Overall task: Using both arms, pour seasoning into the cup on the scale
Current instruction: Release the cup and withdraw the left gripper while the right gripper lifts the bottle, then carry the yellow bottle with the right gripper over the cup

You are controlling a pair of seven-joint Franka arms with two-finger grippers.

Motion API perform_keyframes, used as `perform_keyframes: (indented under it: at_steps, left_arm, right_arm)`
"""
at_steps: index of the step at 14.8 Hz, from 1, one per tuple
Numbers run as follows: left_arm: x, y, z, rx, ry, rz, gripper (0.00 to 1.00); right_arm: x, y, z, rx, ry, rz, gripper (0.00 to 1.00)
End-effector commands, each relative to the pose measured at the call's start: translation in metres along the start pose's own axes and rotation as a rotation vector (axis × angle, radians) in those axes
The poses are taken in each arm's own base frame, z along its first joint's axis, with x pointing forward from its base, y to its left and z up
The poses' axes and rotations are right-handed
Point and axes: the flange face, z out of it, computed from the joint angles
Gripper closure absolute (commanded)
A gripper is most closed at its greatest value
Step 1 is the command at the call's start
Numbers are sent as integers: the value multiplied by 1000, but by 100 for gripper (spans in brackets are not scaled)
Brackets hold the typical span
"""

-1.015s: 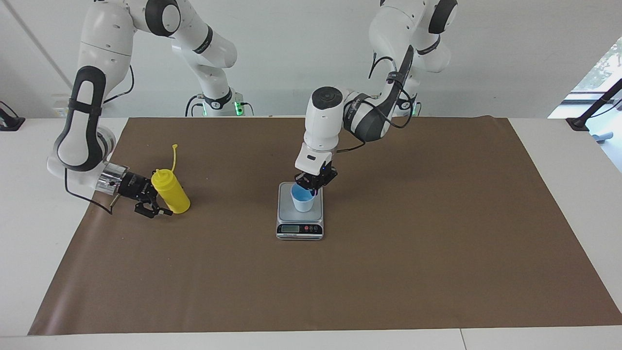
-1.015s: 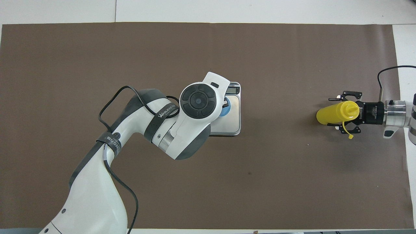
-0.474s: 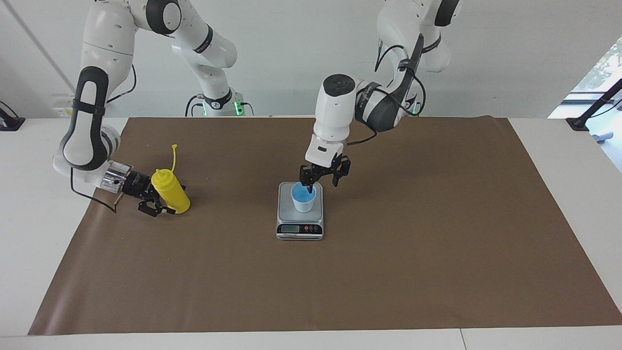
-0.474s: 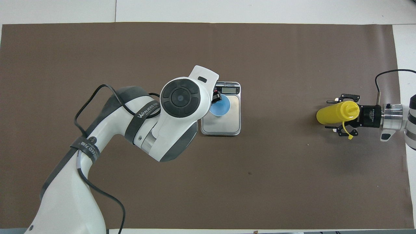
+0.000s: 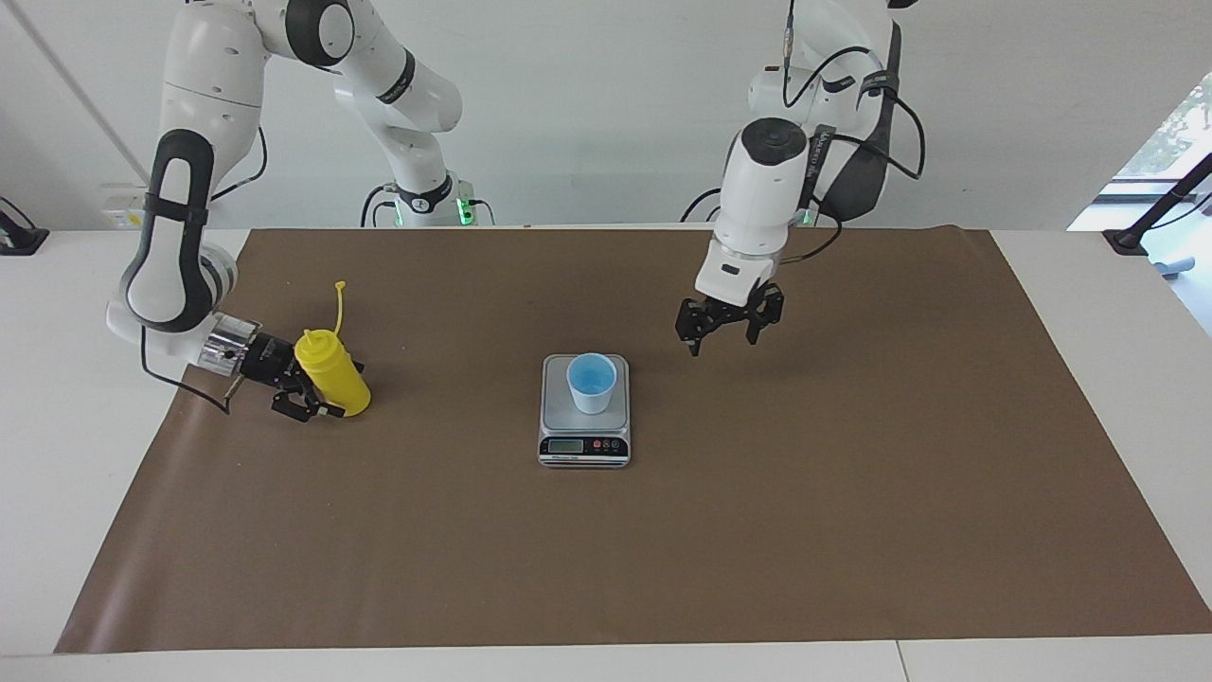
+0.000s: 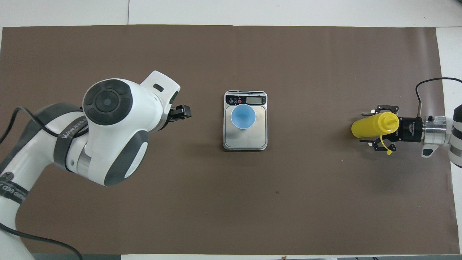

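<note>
The light-blue cup stands upright on the silver scale in the middle of the mat; it also shows in the overhead view, on the scale. My left gripper is open and empty, up over the mat beside the scale, toward the left arm's end; in the overhead view the wrist mostly covers it. The yellow seasoning bottle stands upright near the right arm's end, its cap strap sticking up. My right gripper lies level with its open fingers on either side of the bottle.
A brown paper mat covers most of the white table. A small black object sits on the bare table at the right arm's end. A black stand is at the left arm's end.
My left gripper has let go of the cup, risen and swung away toward the left arm's end. The cup stays on the scale. My right gripper has barely moved at the bottle.
</note>
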Motion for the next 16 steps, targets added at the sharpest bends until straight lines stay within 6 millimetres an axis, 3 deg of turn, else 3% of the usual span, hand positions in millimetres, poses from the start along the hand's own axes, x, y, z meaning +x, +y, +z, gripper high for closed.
perform_keyframes:
  at_steps: [1,3,4,7,10,11,12,16]
  left_arm:
    - [13,-52,-12,24,-9,67,0]
    - [26,-88,-30,25,2,65,0]
    - [32,-105,-39,29,2,79,0]
    - [44,-145,-70,10,-36,112,0]
    - [53,-172,-107,-16,-65,139,0]
    - [55,-181,-123,-16,-70,149,0]
    - [55,-184,-131,-15,-79,158,0]
    - [56,-216,-153,-36,-122,171,0]
  right_arm:
    - [-5,4,-3,36,4,-25,54]
    - [-8,-2,-5,38,7,-26,96]
    - [-13,-11,-8,39,15,-31,100]
    - [-41,-36,3,10,36,-14,100]
    - [-80,-56,22,-38,140,39,100]
    - [-112,-63,32,-41,224,72,100]
    - [-129,-67,41,-39,269,95,100]
    - [-178,-71,87,-44,398,138,100]
